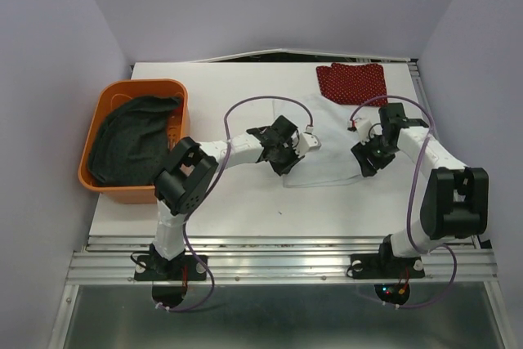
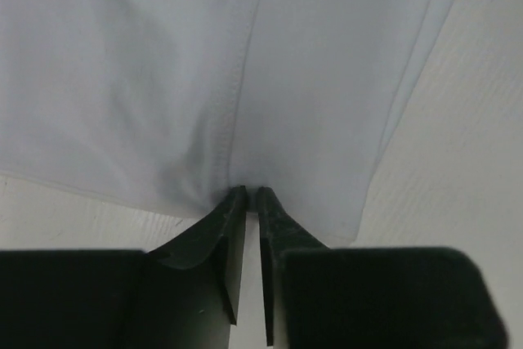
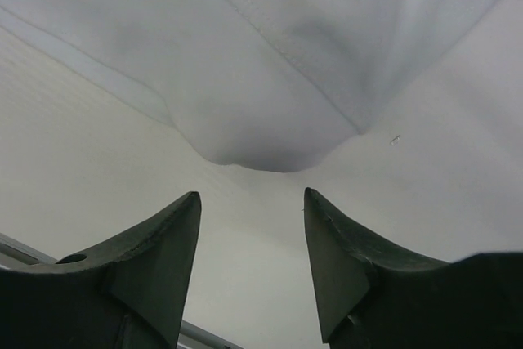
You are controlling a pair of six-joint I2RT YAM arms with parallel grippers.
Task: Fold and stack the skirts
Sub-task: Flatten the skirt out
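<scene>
Overhead, the white skirt (image 1: 327, 157) is seen spread on the surface (image 1: 229, 202) between the two arms. The red skirt (image 1: 351, 82) is laid at the far right, and the dark grey skirt (image 1: 131, 140) is heaped in the orange basket (image 1: 143, 86) on the left. The left gripper (image 1: 286, 161) and the right gripper (image 1: 364, 163) are set at opposite sides of the white skirt, so the step in hand is judged to be the grasp for a fold.

From the left wrist, the left gripper (image 2: 252, 194) is shown pinched on the edge of the white skirt (image 2: 204, 63), with the cloth puckered at the tips.

From the right wrist, the right gripper (image 3: 251, 195) is shown with its jaws apart. A rounded corner of the white skirt (image 3: 270, 63) lies just ahead of them, not yet caught. A short advance and a closing on that corner are called for next, so that both sides can be lifted together.
</scene>
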